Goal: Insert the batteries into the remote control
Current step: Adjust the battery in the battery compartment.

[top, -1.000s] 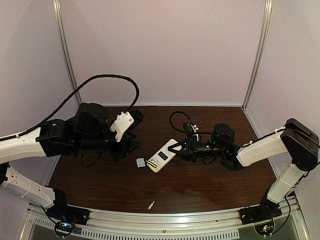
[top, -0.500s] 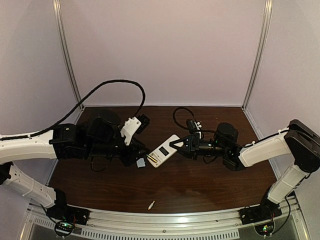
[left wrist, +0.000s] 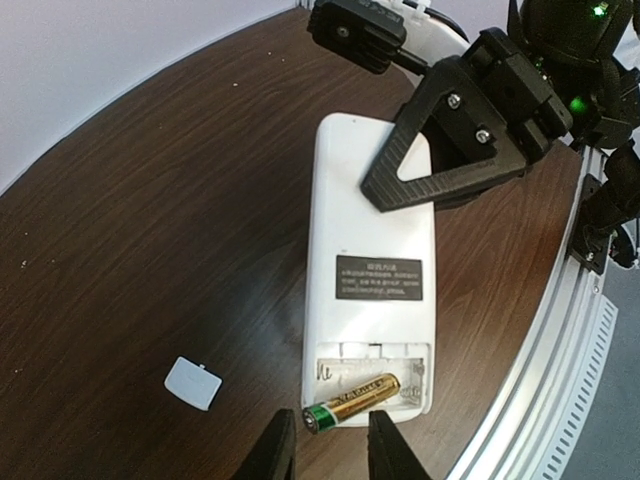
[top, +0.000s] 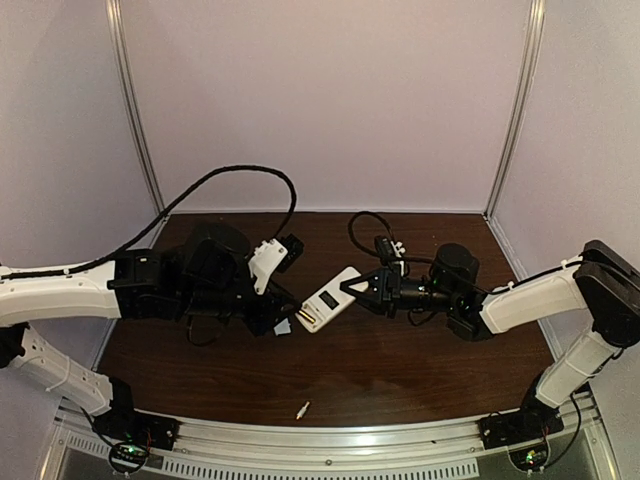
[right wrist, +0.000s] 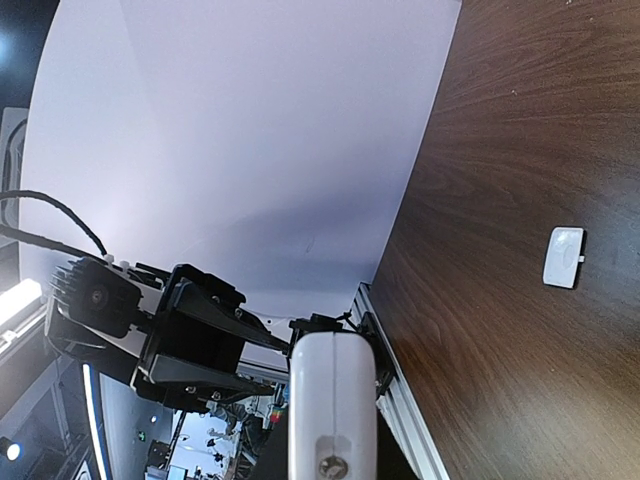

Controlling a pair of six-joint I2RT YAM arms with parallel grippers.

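Note:
The white remote control [top: 328, 298] is held back-up above the table, its far end clamped in my right gripper [top: 362, 288]. In the left wrist view the remote [left wrist: 365, 230] shows its open battery recess. One gold battery [left wrist: 352, 401] lies askew in the recess, its green end poking out over the near edge. My left gripper [left wrist: 330, 455] is open, its fingertips [left wrist: 280, 452] flanking that end without pressing it. A second battery [top: 302, 409] lies on the table near the front edge. The right wrist view shows the remote [right wrist: 333, 400] edge-on between the right jaws.
The small grey battery cover [top: 283, 326] lies on the table left of the remote; it also shows in the left wrist view [left wrist: 192, 383] and the right wrist view [right wrist: 563, 257]. A metal rail [top: 330, 445] runs along the front edge. White walls enclose the table.
My left gripper has moved right, up to the recess end of the remote. My right gripper has shifted the remote slightly up and to the right.

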